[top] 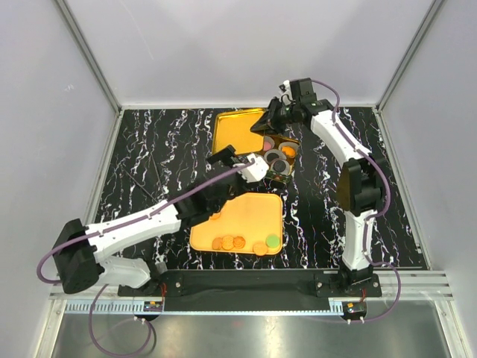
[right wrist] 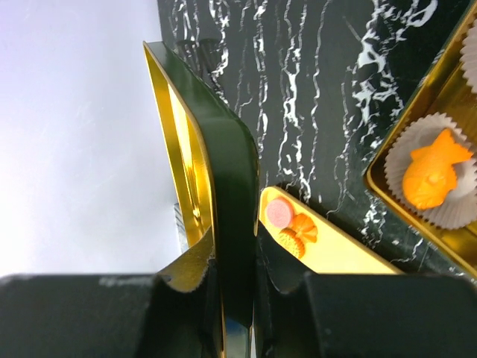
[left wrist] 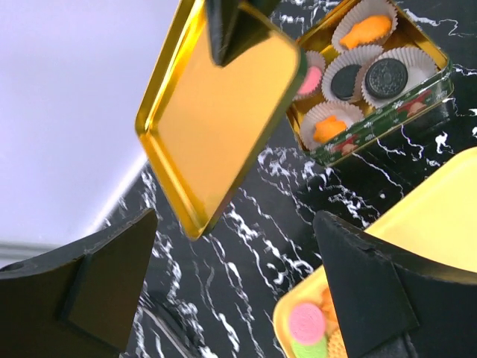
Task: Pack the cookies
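The left gripper [left wrist: 235,224] has its jaws spread wide with nothing between them, hovering over bare table [top: 149,164] between the yellow tray [top: 250,212] and the tin [left wrist: 373,123]. The right gripper [right wrist: 235,276] is clenched on one edge of the tin's lid [left wrist: 216,127], holding it tilted in the air toward the far edge of the table, just left of the tin. Some cookies [left wrist: 386,77] already sit in paper cups [left wrist: 417,63] inside the tin: two black, a pink one and two orange. More cookies [top: 238,242] lie on the tray along its near edge, mostly orange with a green one at the right. Another orange one sits at the tray's left edge beside the left arm. The main risk, as I judge it, is the lid. It is pinched by a thin rim only and hangs at an angle, so it could swing or slip out and drop onto the tin or the cups. The left gripper is also close to both the lid and the tin, so a careless lift or reach could knock either one and shake cookies out of their cups. The cookies on the tray are small, flat and lying close together, so open jaws coming down off centre may push them along the smooth tray rather than pinch one. Setting the lid on now would leave those unpacked.
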{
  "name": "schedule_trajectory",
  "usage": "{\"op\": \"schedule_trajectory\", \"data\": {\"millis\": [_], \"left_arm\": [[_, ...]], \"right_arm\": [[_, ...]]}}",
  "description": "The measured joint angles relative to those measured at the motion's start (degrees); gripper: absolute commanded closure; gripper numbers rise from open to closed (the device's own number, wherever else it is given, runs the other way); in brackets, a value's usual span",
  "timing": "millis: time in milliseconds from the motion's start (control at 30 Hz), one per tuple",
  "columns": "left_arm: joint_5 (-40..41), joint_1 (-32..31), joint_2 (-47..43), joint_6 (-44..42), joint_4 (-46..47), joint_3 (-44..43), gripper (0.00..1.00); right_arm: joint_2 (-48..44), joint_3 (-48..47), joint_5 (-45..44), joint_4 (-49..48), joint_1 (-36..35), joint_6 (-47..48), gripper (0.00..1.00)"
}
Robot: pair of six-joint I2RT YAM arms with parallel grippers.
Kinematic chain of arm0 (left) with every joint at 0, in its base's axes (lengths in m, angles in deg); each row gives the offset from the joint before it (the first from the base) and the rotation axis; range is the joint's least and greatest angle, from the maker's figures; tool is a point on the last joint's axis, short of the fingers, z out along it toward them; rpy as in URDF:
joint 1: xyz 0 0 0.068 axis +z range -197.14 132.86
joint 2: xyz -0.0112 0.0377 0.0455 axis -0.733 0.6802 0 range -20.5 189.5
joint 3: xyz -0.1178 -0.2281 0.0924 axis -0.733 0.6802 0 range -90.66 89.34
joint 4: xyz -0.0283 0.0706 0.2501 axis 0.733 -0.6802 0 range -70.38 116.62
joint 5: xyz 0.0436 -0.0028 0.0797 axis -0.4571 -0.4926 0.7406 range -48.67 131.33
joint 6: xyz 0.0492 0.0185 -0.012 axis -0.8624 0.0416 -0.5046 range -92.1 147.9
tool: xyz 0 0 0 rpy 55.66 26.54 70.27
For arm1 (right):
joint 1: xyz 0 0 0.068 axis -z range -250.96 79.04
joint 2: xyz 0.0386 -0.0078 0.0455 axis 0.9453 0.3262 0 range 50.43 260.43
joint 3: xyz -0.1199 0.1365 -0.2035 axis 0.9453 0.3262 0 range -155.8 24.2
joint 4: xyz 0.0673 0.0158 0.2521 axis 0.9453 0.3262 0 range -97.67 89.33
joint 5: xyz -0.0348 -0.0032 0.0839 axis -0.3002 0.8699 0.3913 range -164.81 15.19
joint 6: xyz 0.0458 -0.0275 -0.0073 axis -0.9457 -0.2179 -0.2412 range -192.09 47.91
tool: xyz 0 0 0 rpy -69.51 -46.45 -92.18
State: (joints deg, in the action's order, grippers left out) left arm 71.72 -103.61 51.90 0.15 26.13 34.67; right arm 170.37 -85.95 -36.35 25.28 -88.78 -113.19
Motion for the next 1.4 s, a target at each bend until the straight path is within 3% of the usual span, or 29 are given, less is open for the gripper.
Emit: {"op": "schedule_trajectory", "data": {"millis": [267,533,667,800,1100,1133,1200,1300,1367,1400], "left_arm": [[1.5,-1.6,6.3,-12.7,16.5,3.0,0.05],[6.1,-1.0,16.6,-21.6,27.8,2.1,0.14],[8.7,-0.9,18.5,-25.6,33.7,0.7,0.26],[10.3,-0.8,19.1,-28.7,37.5,0.1,0.51],[9.9,-1.0,22.9,-36.4,40.7,0.4,0.9],[9.9,-1.1,23.1,-37.1,41.4,0.6,1.0],[9.9,-1.1,23.3,-38.9,42.6,0.7,1.0],[9.9,-1.1,23.3,-39.9,42.9,0.7,1.0],[9.8,-1.2,23.3,-39.3,42.3,0.5,1.0],[9.7,-1.2,23.3,-38.6,41.1,0.1,1.0]], "right_arm": [[-3.8,-0.7,-0.5,1.2,0.0,-1.2,1.0],[-9.9,4.2,-1.5,1.2,0.0,-1.4,1.0],[-11.4,7.1,-1.4,0.5,0.0,-1.5,1.0],[-11.6,9.2,-1.3,-0.6,0.0,-2.3,1.0],[-12.6,10.6,-1.5,-3.6,0.1,-3.3,1.0],[-12.8,10.8,-1.7,-3.8,0.1,-3.0,0.99],[-13.1,11.2,-1.7,-4.2,0.2,-2.9,0.98],[-13.9,12.0,-1.8,-5.2,0.2,-2.9,0.87],[-14.4,12.5,-2.0,-5.6,0.2,-2.7,0.71],[-14.4,12.6,-2.1,-5.7,0.2,-2.5,0.55]]}}
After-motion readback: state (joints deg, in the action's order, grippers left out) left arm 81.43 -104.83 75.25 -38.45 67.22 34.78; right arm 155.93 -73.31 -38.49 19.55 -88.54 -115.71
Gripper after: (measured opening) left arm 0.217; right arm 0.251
